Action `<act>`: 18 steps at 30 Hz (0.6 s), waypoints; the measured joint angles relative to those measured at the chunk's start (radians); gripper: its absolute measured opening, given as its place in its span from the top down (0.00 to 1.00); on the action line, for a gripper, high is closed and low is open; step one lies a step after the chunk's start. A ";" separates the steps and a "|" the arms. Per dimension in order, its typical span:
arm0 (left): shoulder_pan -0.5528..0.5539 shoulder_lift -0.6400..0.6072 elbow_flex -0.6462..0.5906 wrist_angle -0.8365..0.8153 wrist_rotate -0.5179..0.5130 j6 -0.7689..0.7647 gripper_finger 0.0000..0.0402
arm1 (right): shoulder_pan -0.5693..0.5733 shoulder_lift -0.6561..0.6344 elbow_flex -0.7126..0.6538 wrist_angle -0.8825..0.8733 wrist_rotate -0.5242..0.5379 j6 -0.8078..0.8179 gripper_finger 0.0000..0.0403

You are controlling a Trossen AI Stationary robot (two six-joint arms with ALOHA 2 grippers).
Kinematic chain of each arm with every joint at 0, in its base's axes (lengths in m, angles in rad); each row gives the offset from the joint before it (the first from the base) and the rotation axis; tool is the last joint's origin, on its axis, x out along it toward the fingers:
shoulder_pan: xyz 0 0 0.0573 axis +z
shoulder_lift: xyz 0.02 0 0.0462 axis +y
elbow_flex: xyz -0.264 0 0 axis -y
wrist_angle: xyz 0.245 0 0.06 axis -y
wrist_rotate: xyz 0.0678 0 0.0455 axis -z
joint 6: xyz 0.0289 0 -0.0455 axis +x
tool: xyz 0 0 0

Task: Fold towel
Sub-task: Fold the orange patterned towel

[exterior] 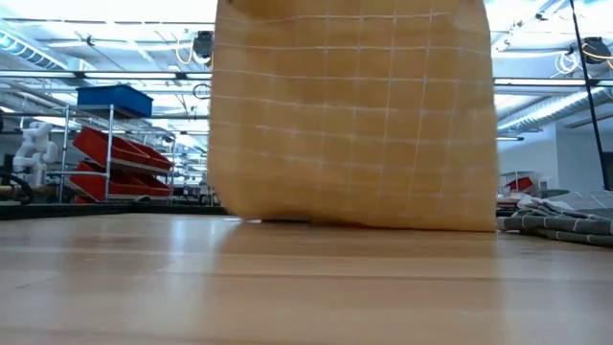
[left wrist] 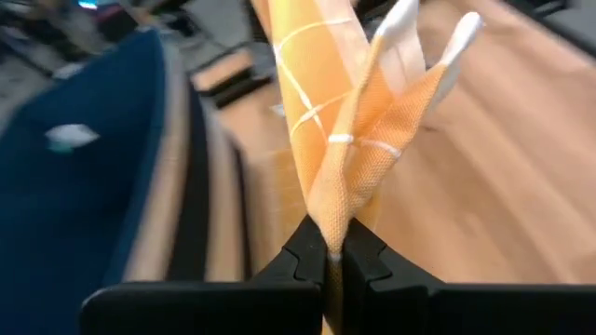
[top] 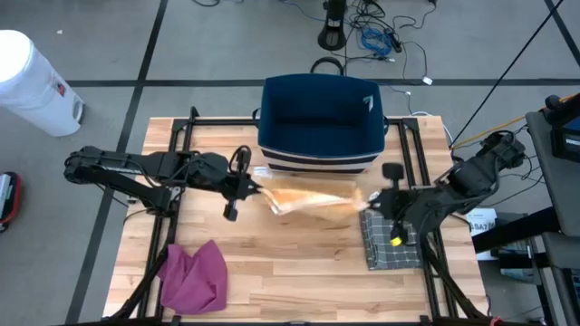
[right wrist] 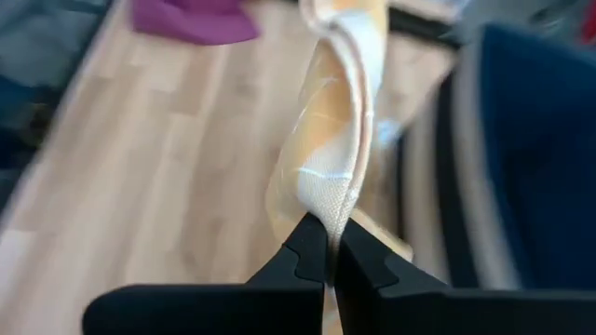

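Note:
An orange towel (top: 313,199) with thin white check lines hangs stretched between my two grippers over the middle of the wooden table (top: 299,281). In the low view the towel (exterior: 354,115) hangs as a wide sheet whose lower edge reaches the tabletop. My left gripper (top: 256,188) is shut on its left end. My right gripper (top: 367,205) is shut on its right end. Each wrist view shows its own shut fingers with orange cloth rising out of them. My left gripper pinches the towel's upper left corner (left wrist: 332,223) between its two fingers, coming slanting down from the table's left. The cloth is bunched there. The towel hangs below, its lower edge (exterior: 354,222) on the table. My right gripper pinches the towel's upper right corner (right wrist: 328,209) between its two fingers, slanting down from the table's right. The cloth is gathered into a fold at the fingers. The top edge runs to the other gripper and sags slightly.
A dark blue bin (top: 322,122) stands at the table's far edge, right behind the towel. A purple cloth (top: 195,276) lies at the near left. A grey checked cloth (top: 391,243) lies folded at the near right. A white bin (top: 32,81) stands off the table.

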 joint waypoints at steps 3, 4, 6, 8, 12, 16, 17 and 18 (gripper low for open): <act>-0.034 0.000 -0.003 -0.015 0.054 -0.032 0.99 | 0.026 0.000 -0.068 0.090 -0.089 0.032 1.00; -0.049 0.000 -0.003 -0.019 0.070 -0.044 0.99 | 0.034 0.000 -0.094 0.129 -0.111 0.035 1.00; -0.083 0.001 -0.003 -0.031 0.104 -0.066 0.99 | 0.052 0.000 -0.145 0.197 -0.156 0.042 1.00; -0.115 0.012 -0.003 -0.048 0.150 -0.089 0.99 | 0.067 0.000 -0.199 0.267 -0.189 0.058 1.00; -0.162 0.062 -0.003 -0.087 0.179 -0.135 0.99 | 0.082 0.000 -0.310 0.415 -0.247 0.090 1.00; -0.202 0.156 -0.003 -0.120 0.178 -0.170 0.99 | 0.086 0.001 -0.430 0.550 -0.289 0.127 1.00; -0.215 0.183 -0.003 -0.120 0.178 -0.171 0.99 | 0.087 0.001 -0.457 0.578 -0.302 0.141 1.00; -0.228 0.210 -0.003 -0.119 0.177 -0.170 0.99 | 0.087 0.001 -0.481 0.605 -0.315 0.154 1.00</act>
